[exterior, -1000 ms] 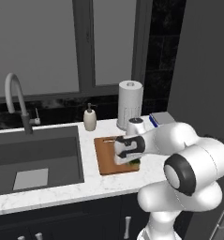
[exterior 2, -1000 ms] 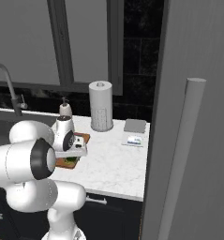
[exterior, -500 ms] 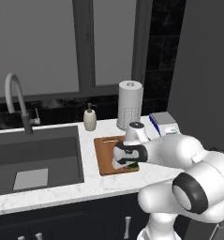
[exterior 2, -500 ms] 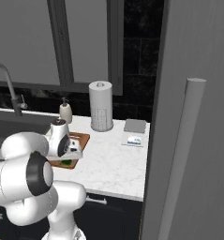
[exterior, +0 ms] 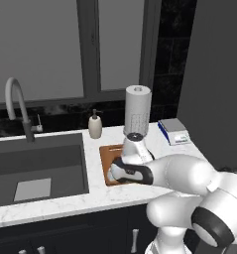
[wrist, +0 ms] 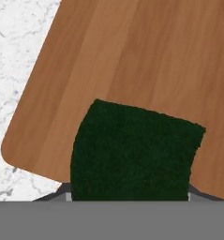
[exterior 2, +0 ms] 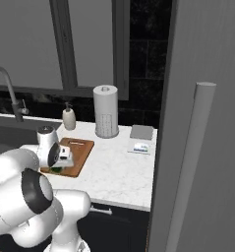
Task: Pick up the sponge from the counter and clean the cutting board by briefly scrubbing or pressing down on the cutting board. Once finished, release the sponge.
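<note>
The sponge point(wrist: 134, 152) shows its dark green top low over the cutting board point(wrist: 146, 56), close to one rounded corner of the reddish-brown wood. My gripper point(exterior 2: 59, 166) is shut on the sponge point(exterior 2: 55, 170), which hides most of the fingers in the hand view. The white marble counter point(wrist: 19, 56) lies just beyond that corner. In the left base view my hand point(exterior: 127, 171) covers the front part of the cutting board point(exterior: 108, 158). In the right base view the cutting board point(exterior 2: 82, 149) stretches away from the hand, its slot handle at the far end.
A paper towel roll point(exterior: 138, 110) and a soap dispenser point(exterior: 95, 125) stand behind the board. The dark sink point(exterior: 35, 168) with its faucet point(exterior: 16, 106) lies to the left. A small flat device point(exterior: 174, 131) rests at the right. A tall grey panel point(exterior 2: 202, 123) closes the right side.
My hand has slid with the sponge toward the front, sink-side corner of the board, and the elbow has swung round. Nothing else has moved.
</note>
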Robot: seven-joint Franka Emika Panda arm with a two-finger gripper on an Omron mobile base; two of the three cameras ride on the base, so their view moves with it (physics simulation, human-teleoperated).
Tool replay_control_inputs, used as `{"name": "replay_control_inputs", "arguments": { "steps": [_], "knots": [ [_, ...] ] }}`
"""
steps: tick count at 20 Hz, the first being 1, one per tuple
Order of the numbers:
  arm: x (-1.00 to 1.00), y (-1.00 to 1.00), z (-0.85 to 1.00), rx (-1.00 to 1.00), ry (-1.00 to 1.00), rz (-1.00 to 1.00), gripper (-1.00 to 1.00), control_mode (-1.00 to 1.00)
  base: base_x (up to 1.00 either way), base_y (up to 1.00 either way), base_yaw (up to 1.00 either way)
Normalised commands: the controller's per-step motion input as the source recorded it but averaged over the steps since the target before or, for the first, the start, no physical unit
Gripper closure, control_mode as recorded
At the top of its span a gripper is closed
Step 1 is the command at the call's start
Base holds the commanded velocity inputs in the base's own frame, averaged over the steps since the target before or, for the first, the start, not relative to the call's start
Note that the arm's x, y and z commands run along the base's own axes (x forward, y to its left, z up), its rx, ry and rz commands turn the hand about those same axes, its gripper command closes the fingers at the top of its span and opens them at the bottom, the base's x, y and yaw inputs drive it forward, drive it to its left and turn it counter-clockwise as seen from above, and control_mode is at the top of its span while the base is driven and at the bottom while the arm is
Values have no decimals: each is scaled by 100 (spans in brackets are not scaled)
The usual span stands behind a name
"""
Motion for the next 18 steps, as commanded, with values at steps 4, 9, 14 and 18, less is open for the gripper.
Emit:
{"name": "replay_control_inputs", "arguments": {
  "steps": [4,9,14,18],
  "knots": [
    [64,1,38,0,14,0,100,-100,0,0,0],
    [54,7,27,0,5,0,100,-100,0,0,0],
    [61,10,38,-2,7,-2,100,-100,0,0,0],
    [49,19,3,-2,0,-3,100,-100,0,0,0]
  ]
}}
